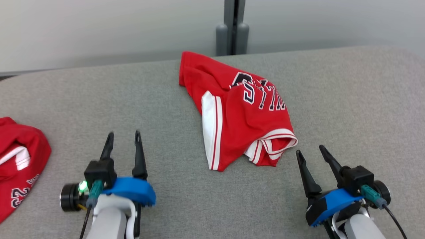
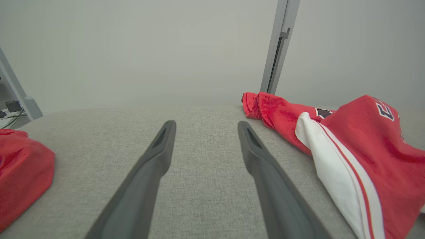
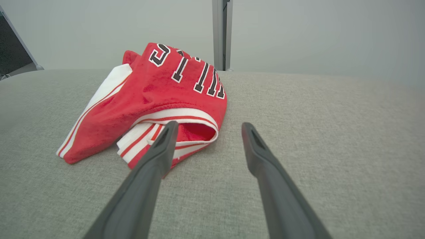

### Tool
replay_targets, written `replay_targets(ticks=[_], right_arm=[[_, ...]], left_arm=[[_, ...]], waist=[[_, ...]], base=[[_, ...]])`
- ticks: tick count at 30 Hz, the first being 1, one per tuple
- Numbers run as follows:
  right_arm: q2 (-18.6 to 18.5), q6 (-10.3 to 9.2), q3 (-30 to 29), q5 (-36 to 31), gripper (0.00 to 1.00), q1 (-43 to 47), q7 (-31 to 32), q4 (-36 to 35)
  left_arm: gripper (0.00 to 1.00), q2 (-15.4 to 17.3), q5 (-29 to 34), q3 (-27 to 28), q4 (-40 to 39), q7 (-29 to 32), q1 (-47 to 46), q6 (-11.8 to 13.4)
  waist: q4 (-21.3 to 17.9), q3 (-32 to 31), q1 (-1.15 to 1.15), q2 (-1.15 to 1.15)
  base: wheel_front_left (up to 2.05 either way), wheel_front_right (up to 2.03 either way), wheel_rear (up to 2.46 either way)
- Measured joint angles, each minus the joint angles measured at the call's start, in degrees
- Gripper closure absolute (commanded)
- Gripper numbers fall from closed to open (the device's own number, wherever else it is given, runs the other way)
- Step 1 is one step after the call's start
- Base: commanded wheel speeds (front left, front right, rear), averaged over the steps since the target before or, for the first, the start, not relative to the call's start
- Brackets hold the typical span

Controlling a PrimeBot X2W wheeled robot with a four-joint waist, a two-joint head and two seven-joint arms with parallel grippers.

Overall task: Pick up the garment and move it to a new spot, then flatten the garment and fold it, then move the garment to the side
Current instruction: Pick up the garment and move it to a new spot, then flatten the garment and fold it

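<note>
While the left jaws and right jaws stand wide open and empty over the grey surface (image 1: 348,99), the crumpled red garment (image 1: 245,113) lies mid-surface, just beside the right pair's tips, a second red garment (image 1: 20,159) at far left.

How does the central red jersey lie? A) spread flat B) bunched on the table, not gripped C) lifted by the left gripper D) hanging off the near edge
B: the red jersey lies bunched on the table, with left gripper and right gripper both open.
</note>
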Motion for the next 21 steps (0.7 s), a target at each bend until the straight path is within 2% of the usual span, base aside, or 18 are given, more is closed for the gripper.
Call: replay_targets(ticks=[11, 21], right_arm=[[0.42, 0.0, -0.27, -0.15, 0.0, 5.38, 0.01, 1.74], [0.41, 0.0, -0.49, -0.32, 0.0, 6.75, 0.0, 1.96]], left_arm=[[0.0, -1.38, 1.13, 4.37, -1.65, -0.01, 11.84, -2.03], [0.0, -1.44, 2.14, 4.95, -1.51, -0.01, 13.12, -3.05]], waist=[[1.48, -5.47, -0.01, 0.0], [1.43, -5.95, -0.01, 0.0]], base=[[0.0, 0.0, 0.0], [0.0, 0.0, 0.0]])
